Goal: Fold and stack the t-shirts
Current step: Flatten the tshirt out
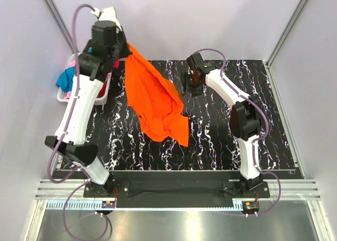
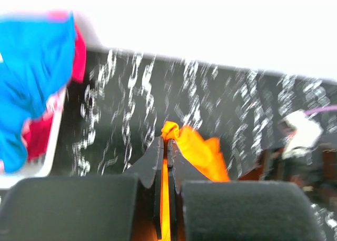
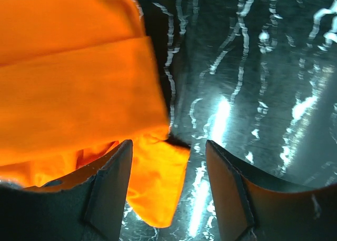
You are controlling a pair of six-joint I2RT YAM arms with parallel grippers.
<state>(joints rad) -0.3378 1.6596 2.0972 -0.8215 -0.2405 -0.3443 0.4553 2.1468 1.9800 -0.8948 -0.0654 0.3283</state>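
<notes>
The task is sitting at an early stage, by my reading: no shirt is lying folded and no stack is showing anywhere on the black table with its white marble-like streaks. The orange t-shirt is hanging in the air from one pinched bit of cloth, its top by the left claw and its lower part draping down and crumpling onto the middle of the table. The left claw is clamping tight on that shirt; in the left wrist view a tuft of orange is poking out between the closed jaws. The right claw is standing partly open just above the shirt's right edge, gripping nothing, with a hanging flap of orange showing beneath the gap; whether it is touching the cloth I cannot tell. The other shirts are waiting in the white slatted basket at the table's left: a blue one is spilling over the rim and a pink-red one is peeking out behind it. The orange cloth is looking thin, matte and limp, falling in long soft folds with a doubled hem band, while the table is gleaming hard and glossy.
</notes>
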